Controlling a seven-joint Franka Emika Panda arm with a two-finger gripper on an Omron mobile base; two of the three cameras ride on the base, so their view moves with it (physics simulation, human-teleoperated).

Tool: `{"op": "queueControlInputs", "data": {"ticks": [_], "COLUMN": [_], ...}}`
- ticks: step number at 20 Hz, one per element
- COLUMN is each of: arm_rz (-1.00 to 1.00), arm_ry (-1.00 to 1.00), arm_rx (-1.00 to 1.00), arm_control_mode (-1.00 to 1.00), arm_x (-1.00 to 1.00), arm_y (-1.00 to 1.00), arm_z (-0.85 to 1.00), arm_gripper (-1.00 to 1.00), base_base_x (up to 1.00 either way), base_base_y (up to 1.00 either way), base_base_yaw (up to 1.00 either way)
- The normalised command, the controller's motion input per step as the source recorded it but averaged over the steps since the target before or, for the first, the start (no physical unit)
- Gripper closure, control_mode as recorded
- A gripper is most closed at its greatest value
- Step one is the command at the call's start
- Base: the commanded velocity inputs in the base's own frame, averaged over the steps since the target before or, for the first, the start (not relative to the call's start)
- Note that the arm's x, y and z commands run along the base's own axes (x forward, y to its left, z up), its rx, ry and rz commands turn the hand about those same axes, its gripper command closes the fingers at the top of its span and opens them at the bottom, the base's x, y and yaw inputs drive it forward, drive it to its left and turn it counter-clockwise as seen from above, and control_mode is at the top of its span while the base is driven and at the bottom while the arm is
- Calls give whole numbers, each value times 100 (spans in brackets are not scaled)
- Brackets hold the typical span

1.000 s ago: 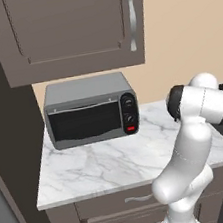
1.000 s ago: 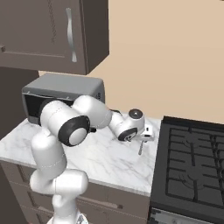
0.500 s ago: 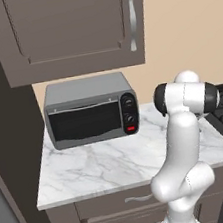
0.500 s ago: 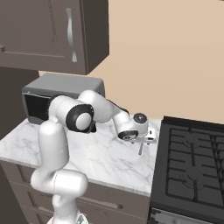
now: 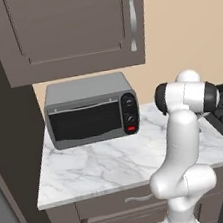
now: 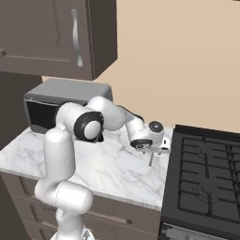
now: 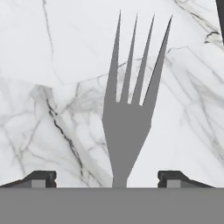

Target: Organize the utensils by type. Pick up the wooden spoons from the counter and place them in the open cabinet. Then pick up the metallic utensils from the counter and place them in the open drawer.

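White marble counter [image 7: 52, 65] fills the background as I work the arm from afar over a metal fork [image 7: 131, 113]. My gripper [image 7: 107, 177] hangs low with its jaws spread wide, one dark tip on each side of the fork's neck, neither visibly touching it, so nothing is held. From the right base camera the gripper [image 6: 151, 151] sits near the counter's right end, close to the black stove [image 6: 206, 173], with the fork's thin handle [image 6: 150, 159] slanting below it. To do this grasp well, I judge the tips should close squarely on the narrow neck, centred, before any lift. Further back stand the toaster oven [image 5: 91, 111] and closed wall cabinet [image 5: 71, 28].
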Motion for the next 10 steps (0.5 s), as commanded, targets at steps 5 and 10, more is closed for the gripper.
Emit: {"op": "queueControlInputs", "data": {"ticks": [5,10], "arm_rz": [0,0], "arm_ry": [0,1], "arm_rx": [0,0], "arm_control_mode": [-100,-100], "arm_x": [13,1], "arm_y": [1,5], "arm_z": [-30,-31], "arm_gripper": [100,100], "base_base_x": [0,0], "base_base_y": [0,0], "base_base_yaw": [0,0]}}
